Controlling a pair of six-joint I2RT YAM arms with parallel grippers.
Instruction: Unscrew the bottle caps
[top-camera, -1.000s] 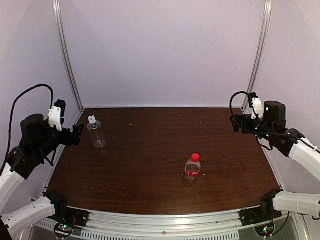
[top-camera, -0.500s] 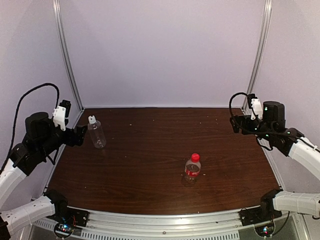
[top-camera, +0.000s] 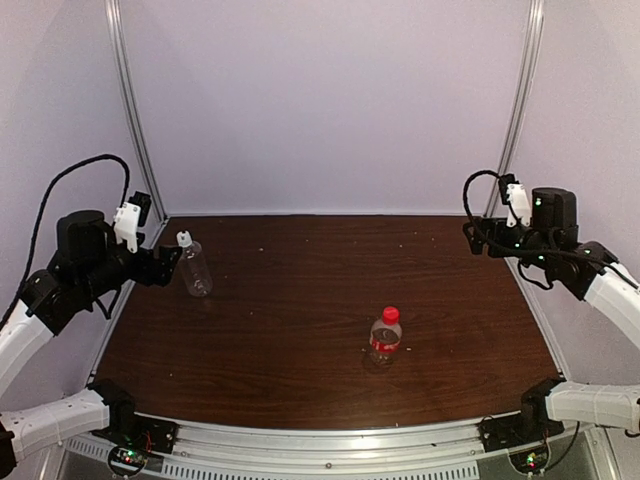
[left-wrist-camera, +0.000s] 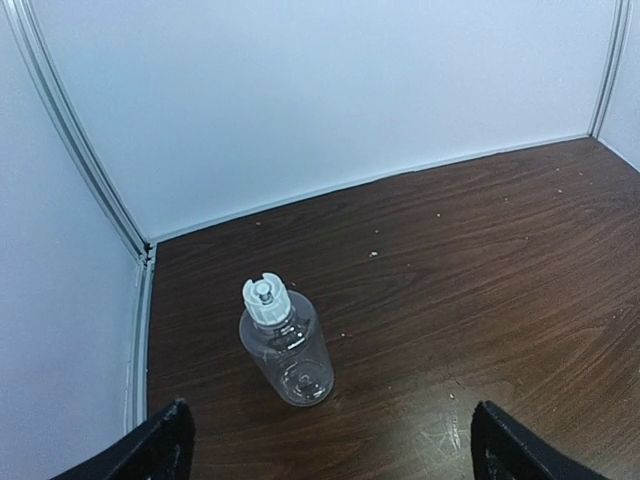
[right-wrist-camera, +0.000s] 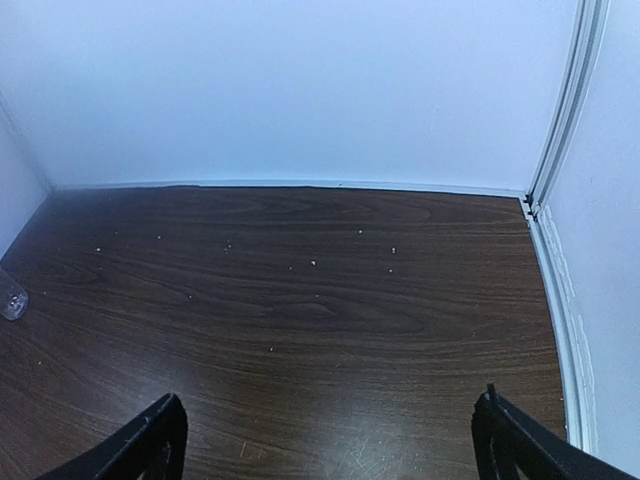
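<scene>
Red cap (top-camera: 391, 314), white cap (left-wrist-camera: 265, 299) — round, smooth plastic.

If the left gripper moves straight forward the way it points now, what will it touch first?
Probably the clear bottle, standing upright ahead of the left gripper, almost centred between its open fingers. Nothing else lies in between. How far away it is, the wrist view does not tell.

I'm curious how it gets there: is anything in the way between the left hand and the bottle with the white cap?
No, nothing visible. The left hand is open and faces the bottle with the white cap. Only bare table lies between them.
</scene>
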